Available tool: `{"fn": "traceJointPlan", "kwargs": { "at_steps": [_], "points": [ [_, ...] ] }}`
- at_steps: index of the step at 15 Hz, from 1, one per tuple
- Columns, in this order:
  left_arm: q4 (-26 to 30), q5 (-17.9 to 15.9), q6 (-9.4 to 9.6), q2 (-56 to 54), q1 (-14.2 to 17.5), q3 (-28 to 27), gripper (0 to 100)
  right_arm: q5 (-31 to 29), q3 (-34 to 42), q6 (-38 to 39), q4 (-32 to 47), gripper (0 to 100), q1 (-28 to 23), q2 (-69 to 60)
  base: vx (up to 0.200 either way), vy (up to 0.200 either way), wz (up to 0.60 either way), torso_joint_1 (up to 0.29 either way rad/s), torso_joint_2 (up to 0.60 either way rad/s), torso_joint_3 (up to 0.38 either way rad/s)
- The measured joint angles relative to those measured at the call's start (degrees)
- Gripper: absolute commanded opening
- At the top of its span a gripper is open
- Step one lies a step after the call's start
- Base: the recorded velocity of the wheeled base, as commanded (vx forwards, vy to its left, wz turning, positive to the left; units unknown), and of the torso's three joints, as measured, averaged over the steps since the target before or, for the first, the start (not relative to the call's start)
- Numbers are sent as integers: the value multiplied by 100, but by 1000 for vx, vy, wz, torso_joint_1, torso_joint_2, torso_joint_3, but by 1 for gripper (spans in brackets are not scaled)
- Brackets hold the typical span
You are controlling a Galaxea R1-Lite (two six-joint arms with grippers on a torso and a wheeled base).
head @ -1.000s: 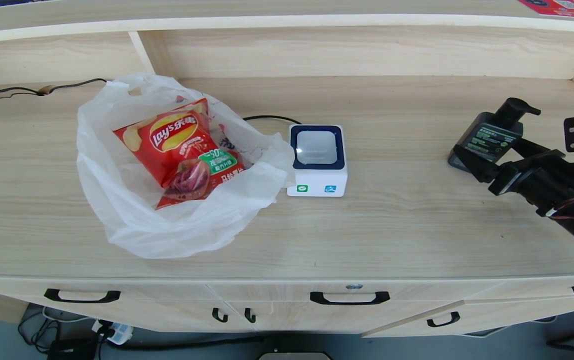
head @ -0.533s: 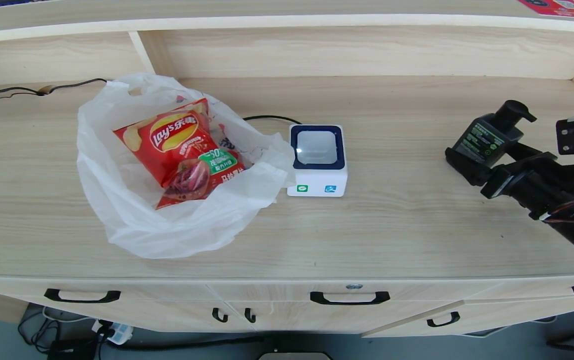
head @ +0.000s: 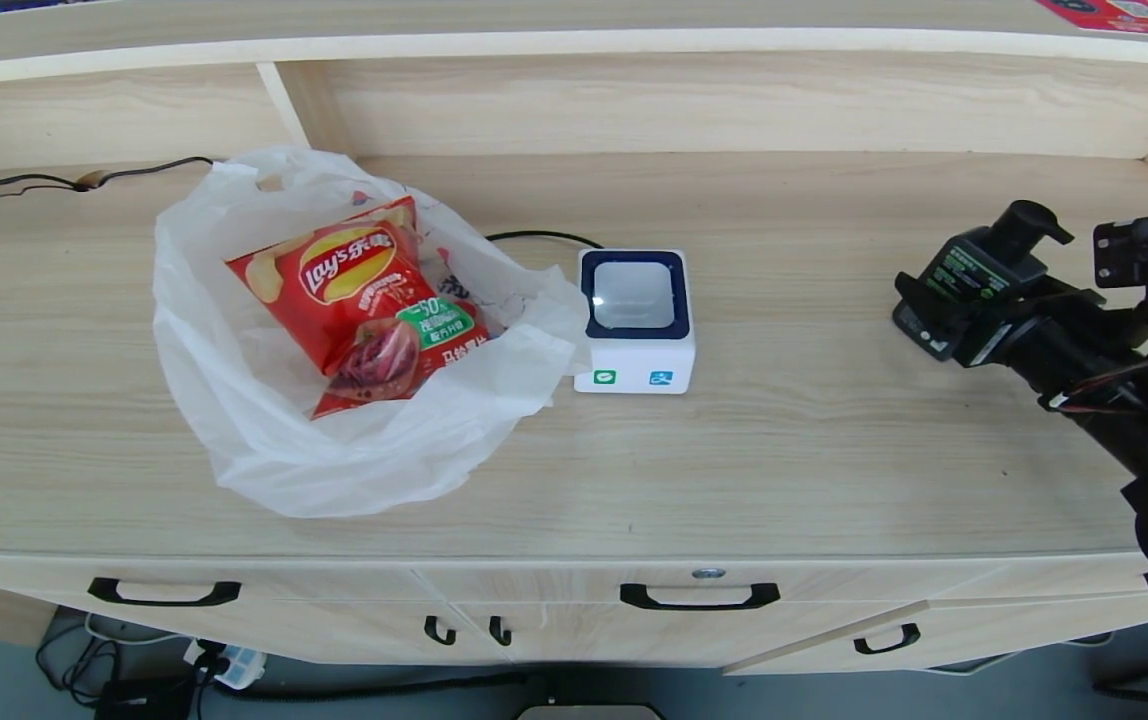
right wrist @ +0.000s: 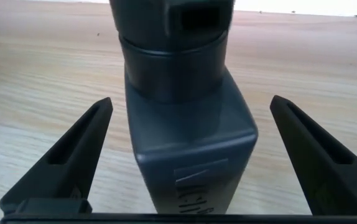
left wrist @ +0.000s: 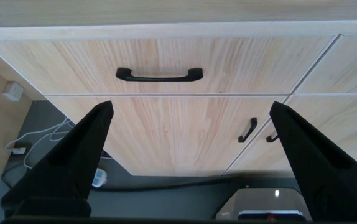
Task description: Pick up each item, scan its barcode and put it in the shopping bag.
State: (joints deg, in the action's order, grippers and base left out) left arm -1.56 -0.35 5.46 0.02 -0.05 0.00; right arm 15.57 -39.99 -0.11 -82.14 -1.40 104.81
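Head view puts the bottle (head: 974, 275) at the right end of the bench (head: 834, 450), standing upright with its pump on top, well apart from the scanner (head: 634, 320) at mid-bench. Your right hand (head: 954, 315) is set around the bottle's body. The right wrist view shows how: the fingers (right wrist: 73, 162) stand spread, one on each side of the bottle, with a gap on both sides, so nothing is pinched yet. That straddle lines the fingers up across the bottle's sides, which I judge the surest grip on a smooth, hard body; closing is the step in hand.

The scanner sits window-up just right of the bag (head: 234, 400), so a lifted item can pass over it on the way left. The bag lies slumped open at left with the chips (head: 359, 300) already inside and room left at its mouth. Mind the label when you lift: I can't tell where the barcode sits.

Your left hand (left wrist: 191, 106) hangs spread below the bench edge, facing the drawers (left wrist: 166, 124), out of the way.
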Motion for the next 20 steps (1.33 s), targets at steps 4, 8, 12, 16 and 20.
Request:
{"fn": "traceJointPlan", "kwargs": {
  "at_steps": [4,8,12,16,20],
  "points": [
    [0,0,0,0,2,0,100,2,-45,11,0,100,-101,91,0,0,0,0,0,0],
    [0,2,-5,0,0,0,100,6,-171,40,0,100,-118,148,0,0,0,0,0,0],
    [0,0,0,0,5,0,100,6,-232,65,-2,100,-110,148,0,0,0,0,0,0],
    [1,2,-5,0,5,0,100,2,-213,148,-2,0,-124,150,0,0,0,0,0,0],
    [1,2,0,0,5,0,100,-5,-138,145,-40,0,-124,139,0,0,0,0,0,0]
  ]
}}
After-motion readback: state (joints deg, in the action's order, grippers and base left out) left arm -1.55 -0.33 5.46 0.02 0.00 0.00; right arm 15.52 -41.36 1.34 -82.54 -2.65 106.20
